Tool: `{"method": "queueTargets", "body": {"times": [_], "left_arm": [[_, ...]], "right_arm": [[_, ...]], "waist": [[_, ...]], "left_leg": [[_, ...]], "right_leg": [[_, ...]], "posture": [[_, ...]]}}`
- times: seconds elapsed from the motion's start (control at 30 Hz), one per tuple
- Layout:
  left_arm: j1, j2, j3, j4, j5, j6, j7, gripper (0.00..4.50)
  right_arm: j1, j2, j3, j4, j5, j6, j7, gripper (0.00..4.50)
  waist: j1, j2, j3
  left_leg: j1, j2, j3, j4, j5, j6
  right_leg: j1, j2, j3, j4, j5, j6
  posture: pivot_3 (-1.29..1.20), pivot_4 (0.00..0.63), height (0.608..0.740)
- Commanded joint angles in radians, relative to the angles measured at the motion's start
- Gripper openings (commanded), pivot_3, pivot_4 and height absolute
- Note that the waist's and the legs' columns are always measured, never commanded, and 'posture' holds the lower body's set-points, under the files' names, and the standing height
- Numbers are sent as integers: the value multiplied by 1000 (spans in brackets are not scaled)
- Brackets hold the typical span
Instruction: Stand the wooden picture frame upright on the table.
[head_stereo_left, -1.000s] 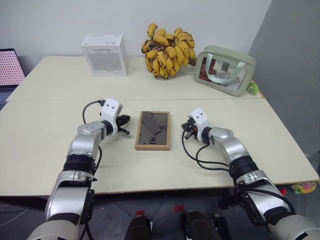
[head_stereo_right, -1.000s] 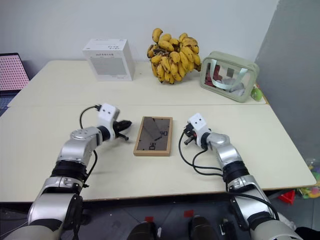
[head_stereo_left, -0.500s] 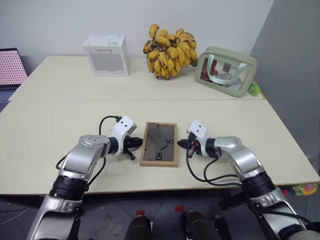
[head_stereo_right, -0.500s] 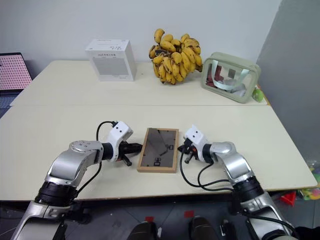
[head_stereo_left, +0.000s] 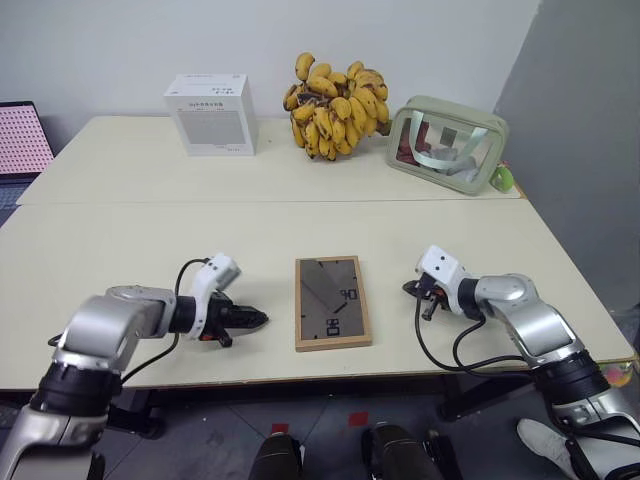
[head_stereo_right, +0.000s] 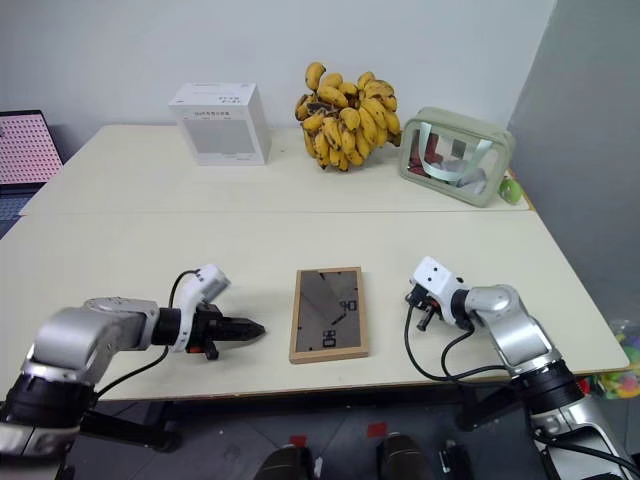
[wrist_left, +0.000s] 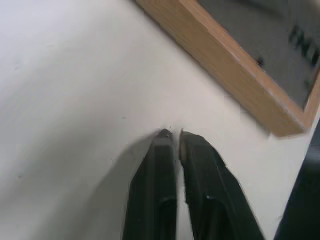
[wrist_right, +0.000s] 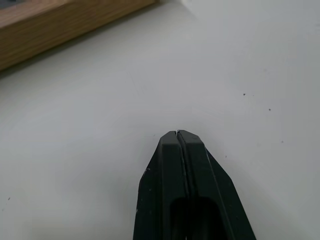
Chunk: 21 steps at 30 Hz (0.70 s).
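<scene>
Wooden picture frame (head_stereo_left: 333, 302) lies flat on the cream table (head_stereo_left: 120, 240), unobstructed; white box (head_stereo_left: 210, 113), bananas (head_stereo_left: 335, 103), green pouch (head_stereo_left: 447, 143) stand well behind; left gripper (head_stereo_left: 258, 320) barely parted, right gripper (head_stereo_left: 410, 289) closed, both empty.

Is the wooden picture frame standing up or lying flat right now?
Lying flat: the wooden picture frame rests face-up on the table.

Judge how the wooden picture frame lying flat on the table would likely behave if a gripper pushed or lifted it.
The wooden picture frame looks rigid, so it would probably move as one piece without bending. Lying flat on the smooth table, it would likely slide, not roll or tip. Its thin edge gives little to grip, and any glass front could be fragile.
</scene>
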Motion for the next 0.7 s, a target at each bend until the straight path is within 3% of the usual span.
{"method": "queueTargets", "body": {"times": [0.03, 0.13, 0.5, 0.7], "left_arm": [[-71, 18, 72, 108, -118, 156, -59, 1537], [-67, -18, 79, 151, -144, 198, -35, 2005], [55, -244, 124, 112, -197, 216, 123, 4414], [131, -429, 216, -30, -246, 253, 295, 4491]], "right_arm": [[23, 35, 21, 8, -4, -9, -10, 0], [22, 97, 25, 27, -9, 7, -56, 0], [-14, 294, 98, -22, -11, 104, -100, 0], [-8, 380, 70, -46, 9, 194, -166, 0]], "waist": [[-3, 0, 0], [-14, -5, -3], [-35, -9, -10], [-26, -2, -18]], "left_leg": [[0, 0, 0, 0, 0, 0], [0, 1, 1, -1, 0, 0], [9, 2, 0, -2, 0, 0], [11, 1, 0, -2, 0, 0]], "right_leg": [[0, 0, 0, 0, 0, 0], [0, 0, 0, 0, 0, 0], [2, 1, 2, 8, -1, -5], [3, 1, 2, 10, -2, -7]], "posture": [[0, 150, 740], [0, 150, 740], [0, 150, 740], [0, 150, 740]]}}
